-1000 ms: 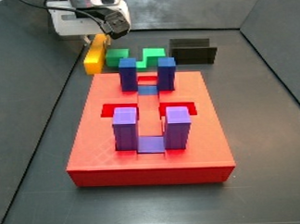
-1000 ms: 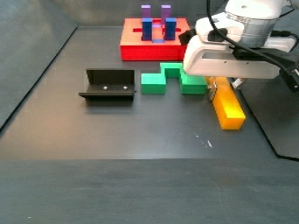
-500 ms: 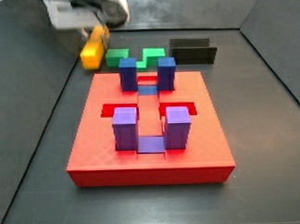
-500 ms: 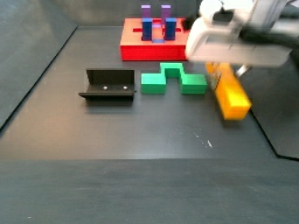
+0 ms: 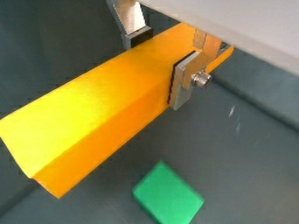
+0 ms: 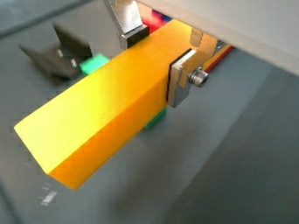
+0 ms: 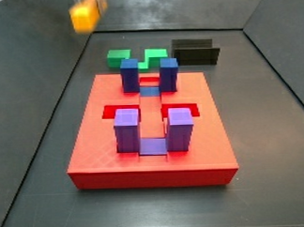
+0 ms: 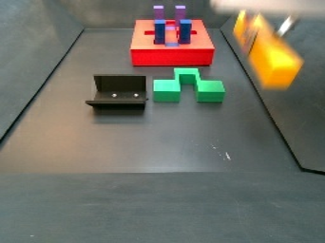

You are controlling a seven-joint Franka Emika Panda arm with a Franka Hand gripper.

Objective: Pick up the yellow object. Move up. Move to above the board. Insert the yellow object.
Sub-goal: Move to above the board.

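My gripper (image 5: 162,57) is shut on the yellow object (image 5: 100,109), a long yellow-orange bar, and grips it near its middle; both wrist views show this (image 6: 159,54). The silver fingers (image 6: 184,77) press its two long sides. The bar (image 6: 105,109) hangs well above the floor. In a side view it is a blurred yellow shape (image 7: 85,13) at the top left, beyond the board. In another side view it is blurred (image 8: 269,52) at the upper right. The red board (image 7: 119,156) with purple posts (image 7: 126,130) and blue posts (image 7: 166,73) lies flat, apart from the bar.
A green notched block (image 8: 188,87) lies on the floor beside the dark fixture (image 8: 117,93). It also shows below the bar in a wrist view (image 5: 170,194). The fixture (image 6: 52,57) shows there too. Grey walls surround the floor.
The gripper has risen quickly with the yellow bar, from the floor beside the green block to high above it. It now blurs near the frame's top edge.
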